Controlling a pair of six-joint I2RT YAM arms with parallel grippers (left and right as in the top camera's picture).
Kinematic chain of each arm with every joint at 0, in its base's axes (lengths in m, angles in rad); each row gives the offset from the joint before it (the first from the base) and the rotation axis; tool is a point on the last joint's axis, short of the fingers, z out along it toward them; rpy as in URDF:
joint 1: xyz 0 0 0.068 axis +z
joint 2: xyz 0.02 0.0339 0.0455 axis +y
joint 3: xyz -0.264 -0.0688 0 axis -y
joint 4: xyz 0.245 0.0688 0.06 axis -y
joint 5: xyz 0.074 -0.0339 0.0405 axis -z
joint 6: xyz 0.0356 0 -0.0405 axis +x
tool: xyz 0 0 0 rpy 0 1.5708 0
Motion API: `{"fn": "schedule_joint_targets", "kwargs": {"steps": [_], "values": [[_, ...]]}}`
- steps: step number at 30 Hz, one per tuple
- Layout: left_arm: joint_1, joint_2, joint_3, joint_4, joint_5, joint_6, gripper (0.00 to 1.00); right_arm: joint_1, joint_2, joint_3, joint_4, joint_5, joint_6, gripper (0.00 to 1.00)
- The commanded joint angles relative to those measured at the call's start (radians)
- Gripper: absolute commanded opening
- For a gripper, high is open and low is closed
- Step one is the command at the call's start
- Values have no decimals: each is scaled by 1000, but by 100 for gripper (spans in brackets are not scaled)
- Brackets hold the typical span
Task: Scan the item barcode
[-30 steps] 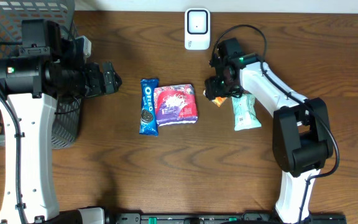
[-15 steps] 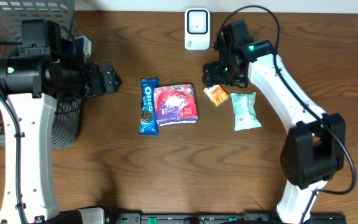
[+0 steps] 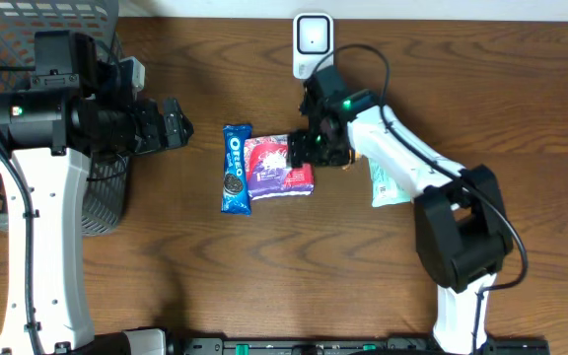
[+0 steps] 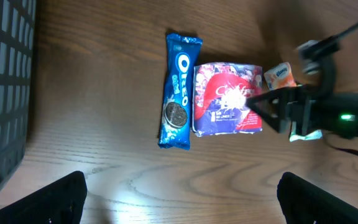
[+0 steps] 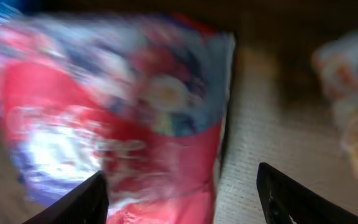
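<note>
Red packet point(image 3: 282, 164) lies unlifted under the right gripper point(image 3: 299, 149), whose fingers stand apart; left gripper point(image 3: 179, 122) gapes too. Grasping and scanning remain.

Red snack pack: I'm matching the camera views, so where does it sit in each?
Overhead: red snack pack at picture centre.
Left wrist: the pack, upper middle.
Right wrist: the pack, blurred, fills left and centre.
Landmark: Oreo pack beside it in overhead and left wrist.
</note>
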Motion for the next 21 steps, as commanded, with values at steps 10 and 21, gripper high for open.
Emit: {"fn": "schedule_joint_targets", "kwargs": {"steps": [10,21], "values": [[-2,4,3,-1,-6,13,98,-29,-49,71,-40,-9,-49,74],[-2,4,3,-1,-6,13,98,-161,-106,124,-59,178,-212,73]]}}
